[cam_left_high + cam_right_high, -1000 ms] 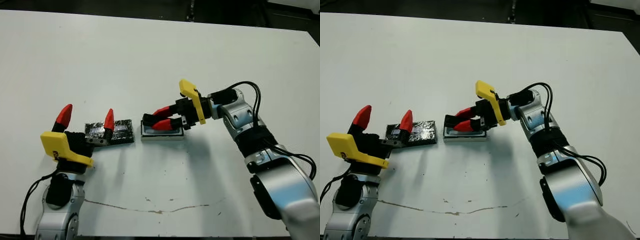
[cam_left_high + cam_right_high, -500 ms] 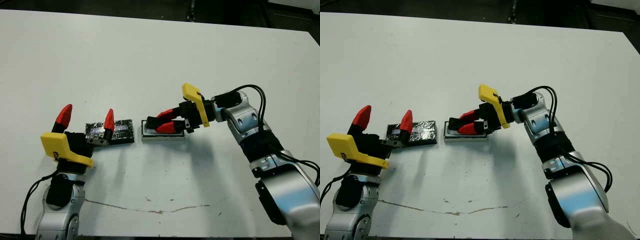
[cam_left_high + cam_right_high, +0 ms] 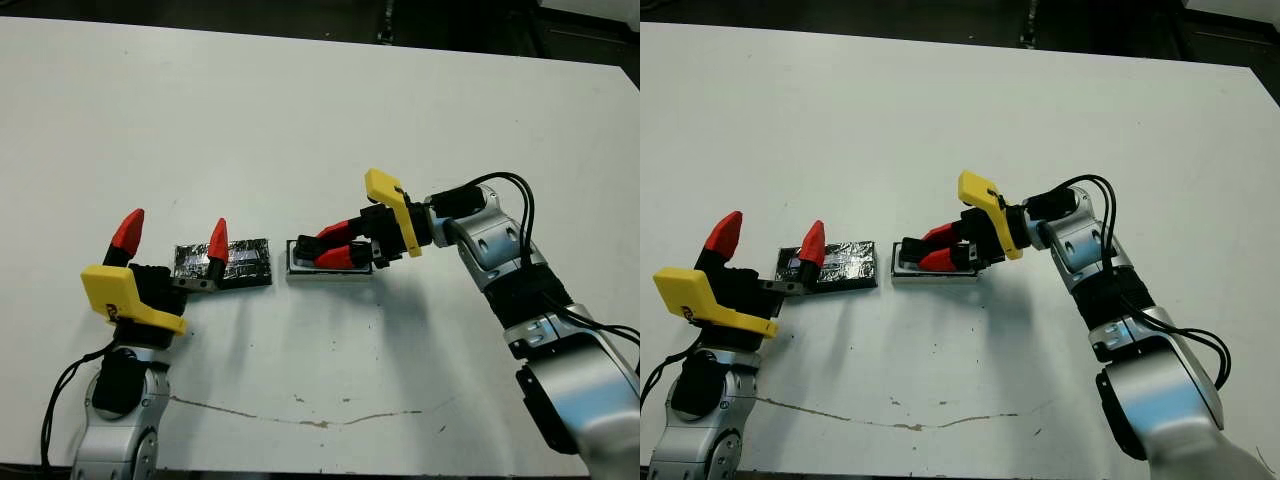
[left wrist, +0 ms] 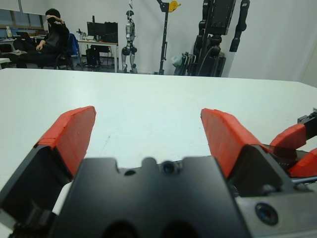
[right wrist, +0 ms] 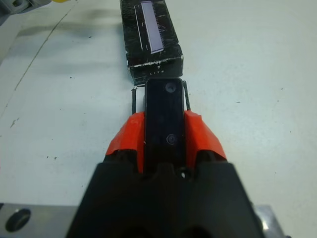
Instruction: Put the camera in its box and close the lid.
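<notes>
My right gripper point(image 3: 320, 248) is shut on the camera point(image 5: 164, 119), a narrow black oblong clamped between the red fingers point(image 5: 198, 134). It holds the camera low over the box point(image 3: 330, 273), a shallow white-lined tray; whether the camera touches it I cannot tell. Just left of the box, the lid point(image 3: 243, 262) lies flat on the table, black and crinkly with a pale strip point(image 5: 150, 32). At the front left, my left gripper point(image 3: 172, 233) is raised and open with nothing in it. One of its fingers point(image 3: 217, 240) stands in front of the lid's left end.
A thin dark scuff line point(image 3: 300, 418) runs across the white table near its front edge. The table's far edge point(image 3: 300, 35) borders a dark floor. Beyond the table, the left wrist view shows a seated person point(image 4: 52, 34) and equipment stands point(image 4: 218, 29).
My right gripper has barely moved with the camera, keeping it over the box. The left arm and lid have not moved.
</notes>
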